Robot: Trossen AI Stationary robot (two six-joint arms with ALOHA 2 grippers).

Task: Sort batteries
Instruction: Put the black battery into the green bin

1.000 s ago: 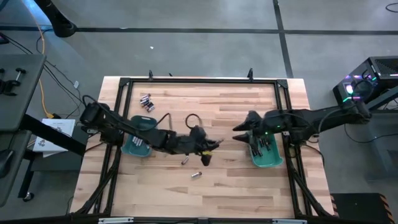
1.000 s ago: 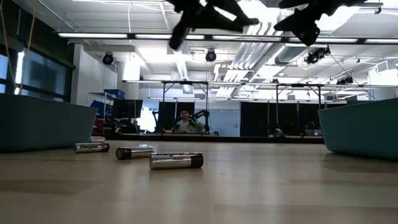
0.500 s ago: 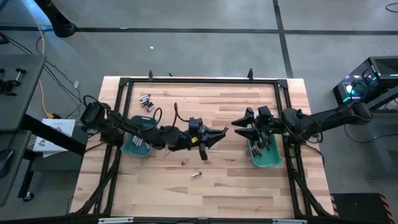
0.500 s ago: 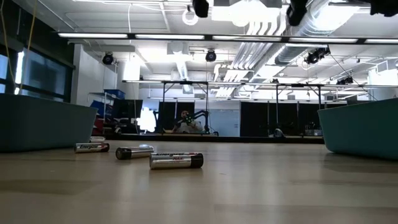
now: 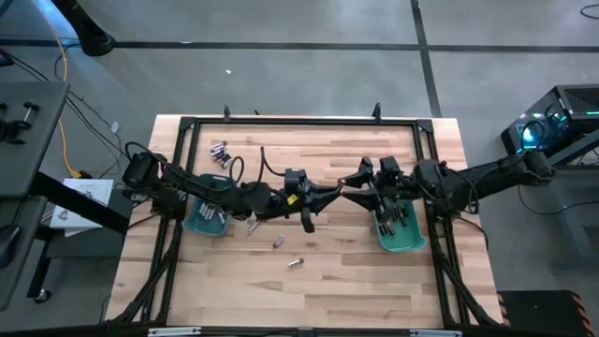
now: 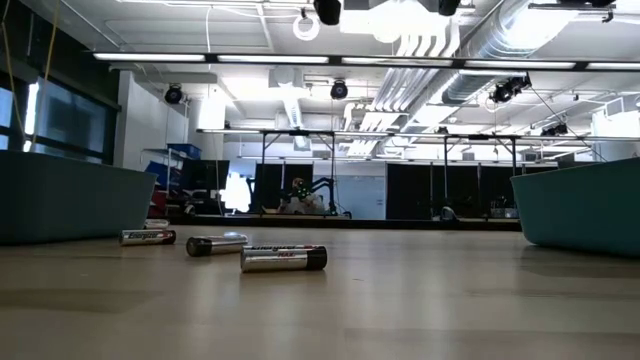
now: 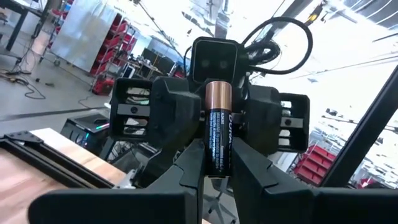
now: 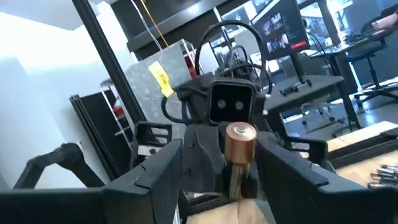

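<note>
High view: left gripper (image 5: pixel 329 194) and right gripper (image 5: pixel 348 187) meet tip to tip mid-table; teal bins at 9 and 3 o'clock; loose batteries (image 5: pixel 220 152) at 10 o'clock, two more at 6.

Low view: several batteries (image 6: pixel 283 259) lie on wood.

Left wrist view: fingers (image 7: pixel 189 163) clamp copper-top battery (image 7: pixel 217 127) (upright).

Right wrist view: own fingers (image 8: pixel 288 163) spread wide, flanking it.

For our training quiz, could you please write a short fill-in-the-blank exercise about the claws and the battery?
The left claw is shut on a battery whose free end is ___ coloured.
The right claw, facing it above the table, stands ___.
The bin beneath the right arm is ___ in colour.
Missing words: copper; open; teal.
</note>
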